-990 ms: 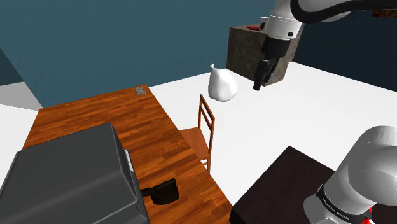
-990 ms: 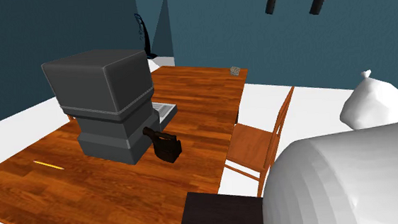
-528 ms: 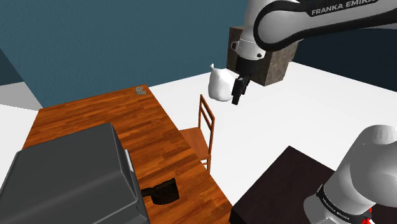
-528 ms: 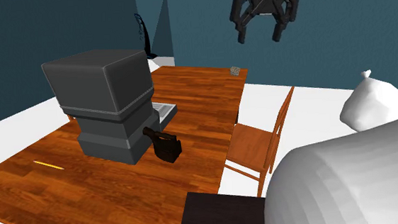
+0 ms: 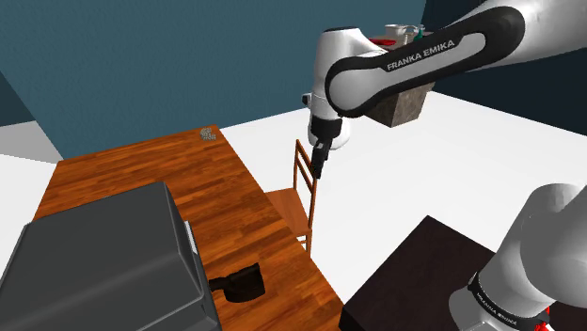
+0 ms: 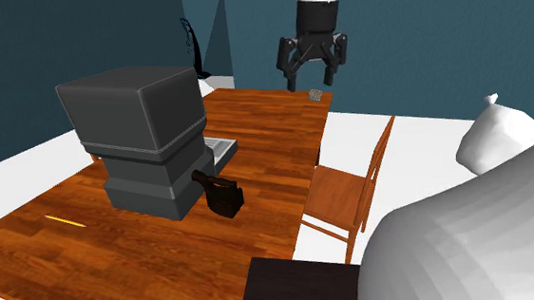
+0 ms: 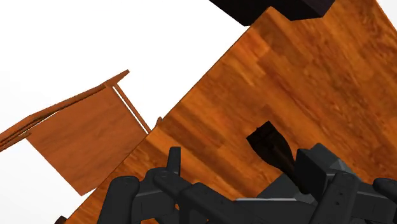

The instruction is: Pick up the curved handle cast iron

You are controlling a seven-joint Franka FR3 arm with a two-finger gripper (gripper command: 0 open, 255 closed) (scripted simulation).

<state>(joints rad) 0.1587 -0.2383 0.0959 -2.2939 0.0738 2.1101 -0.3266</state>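
Wide-spread hand hangs above table edge by chair, pan well apart.

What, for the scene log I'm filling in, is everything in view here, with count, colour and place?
table: one, brown wood, bearing the next four
box-shaped machine: one, dark grey, on the table
pan: one, black, beside the machine
lump: one, small, grey, at the table's far corner
strip: one, yellow, on the table
chair: one, brown wood, at the table's side
bag: one, white, beyond the chair
block: one, brown, behind the arm
stand: one, dark, shoulder view's lower right
arm: one, white with dark joints
gripper: one, black, open, in the air near the chair
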